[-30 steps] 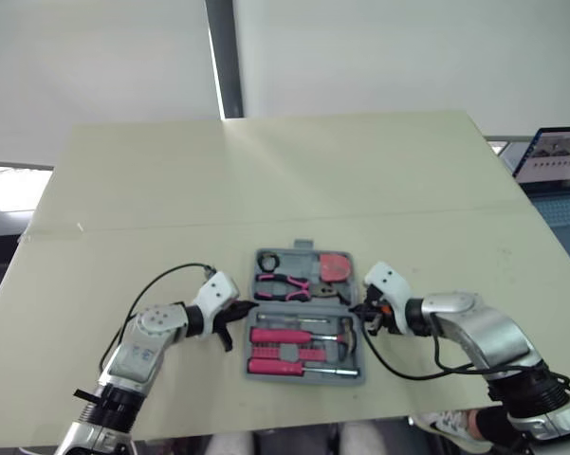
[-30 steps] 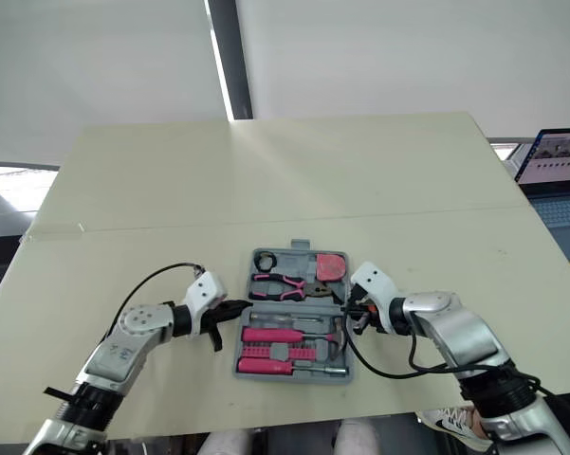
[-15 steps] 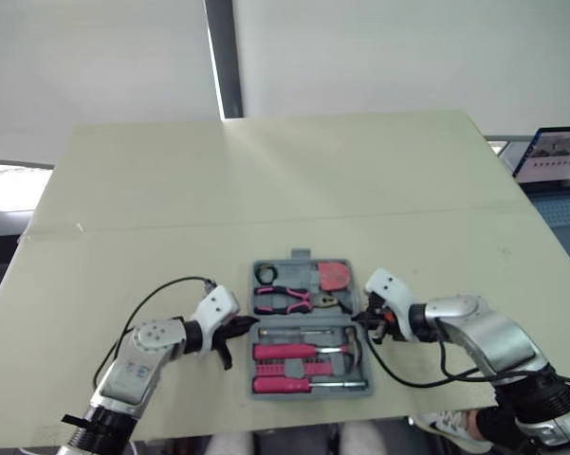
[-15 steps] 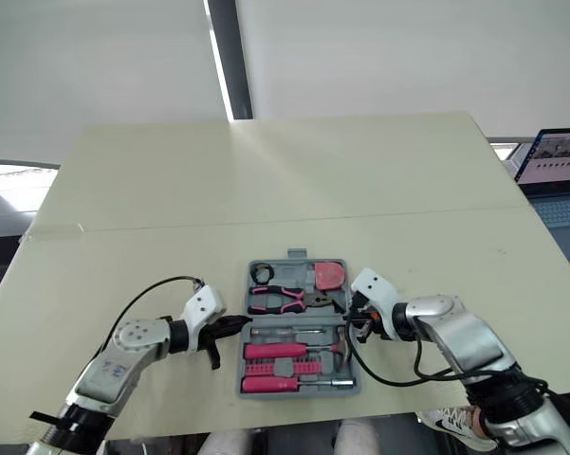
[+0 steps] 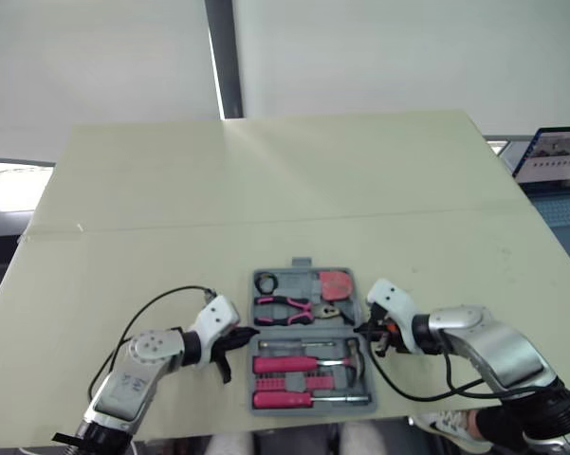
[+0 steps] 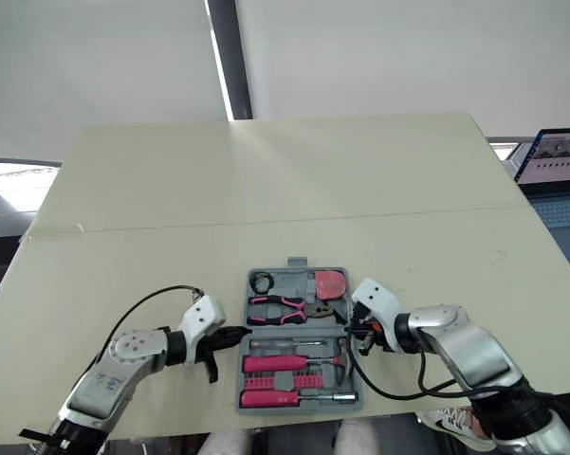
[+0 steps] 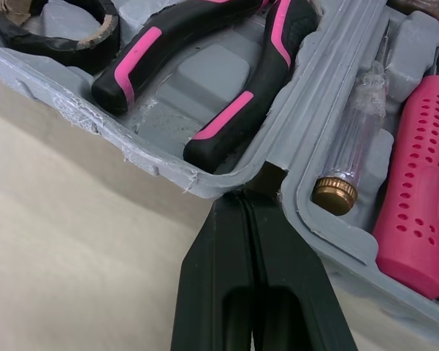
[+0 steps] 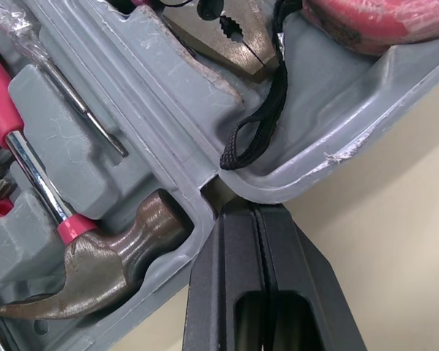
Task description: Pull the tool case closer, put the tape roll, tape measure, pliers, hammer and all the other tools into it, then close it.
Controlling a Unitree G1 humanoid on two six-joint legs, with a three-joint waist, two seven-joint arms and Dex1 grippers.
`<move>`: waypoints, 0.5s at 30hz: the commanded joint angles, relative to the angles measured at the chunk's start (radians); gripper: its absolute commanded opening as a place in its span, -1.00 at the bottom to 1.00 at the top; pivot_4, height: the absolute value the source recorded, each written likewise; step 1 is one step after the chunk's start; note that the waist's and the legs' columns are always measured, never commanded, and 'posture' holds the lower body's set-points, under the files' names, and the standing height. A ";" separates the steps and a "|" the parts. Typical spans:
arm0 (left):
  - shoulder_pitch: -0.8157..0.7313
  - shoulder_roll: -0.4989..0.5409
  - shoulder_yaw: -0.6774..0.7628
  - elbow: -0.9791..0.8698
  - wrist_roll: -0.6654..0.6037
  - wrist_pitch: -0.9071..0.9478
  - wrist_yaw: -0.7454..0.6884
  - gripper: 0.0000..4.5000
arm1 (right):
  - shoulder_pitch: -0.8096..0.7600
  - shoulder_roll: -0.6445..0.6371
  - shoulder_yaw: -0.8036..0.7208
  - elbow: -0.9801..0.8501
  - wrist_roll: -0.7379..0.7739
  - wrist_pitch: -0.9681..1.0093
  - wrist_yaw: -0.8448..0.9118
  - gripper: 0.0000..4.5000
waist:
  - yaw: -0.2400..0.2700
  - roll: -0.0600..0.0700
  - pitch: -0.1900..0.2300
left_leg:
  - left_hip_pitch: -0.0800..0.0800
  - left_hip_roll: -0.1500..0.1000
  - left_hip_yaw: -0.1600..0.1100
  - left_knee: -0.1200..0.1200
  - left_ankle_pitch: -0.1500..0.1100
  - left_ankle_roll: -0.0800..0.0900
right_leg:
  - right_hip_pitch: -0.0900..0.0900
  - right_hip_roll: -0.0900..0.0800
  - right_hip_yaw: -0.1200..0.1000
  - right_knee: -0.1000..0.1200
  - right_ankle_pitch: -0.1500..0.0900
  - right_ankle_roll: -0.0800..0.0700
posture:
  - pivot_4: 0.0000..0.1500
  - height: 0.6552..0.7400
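**Both pairs of fingers closed at the case's hinge**

Your tool case (image 5: 301, 264) lies open on the table (image 5: 266, 190). The left gripper (image 5: 247, 336) sits at its left hinge notch and the right gripper (image 5: 364, 329) at its right one. Each pair of fingers is pressed together, tips touching the grey rim. The pliers (image 5: 285, 305), hammer (image 5: 346, 353), tape roll (image 5: 266, 282) and tape measure (image 5: 335, 282) lie inside it.

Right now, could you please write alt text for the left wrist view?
The left gripper, shut, touches the hinge notch of the open tool case; pink-handled pliers lie in one half, a pink handle in the other.
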 commanded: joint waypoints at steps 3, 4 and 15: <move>0.041 -0.005 -0.064 -0.043 -0.022 0.020 -0.033 -0.98 | 0.009 0.029 0.027 -0.059 0.041 0.008 0.016 -1.00 | 0.000 0.000 0.000 | 0.000 0.000 0.000 0.000 0.000 0.000 | 0.000 0.000 0.000 0.000 0.000 0.000 | 1.00 0.94; 0.045 -0.004 -0.065 -0.047 -0.023 0.022 -0.032 -0.98 | 0.009 0.031 0.027 -0.060 0.040 0.010 0.016 -1.00 | 0.000 0.000 0.000 | 0.000 0.000 0.000 0.000 0.000 0.000 | 0.000 0.000 0.000 0.000 0.000 0.000 | 1.00 0.94; 0.083 -0.017 -0.071 -0.099 -0.022 0.053 -0.012 -0.98 | 0.014 0.037 0.033 -0.080 0.044 0.032 0.017 -1.00 | 0.001 0.000 0.000 | 0.000 0.000 0.000 0.000 0.000 0.000 | 0.000 0.000 0.000 0.000 0.000 0.000 | 1.00 0.94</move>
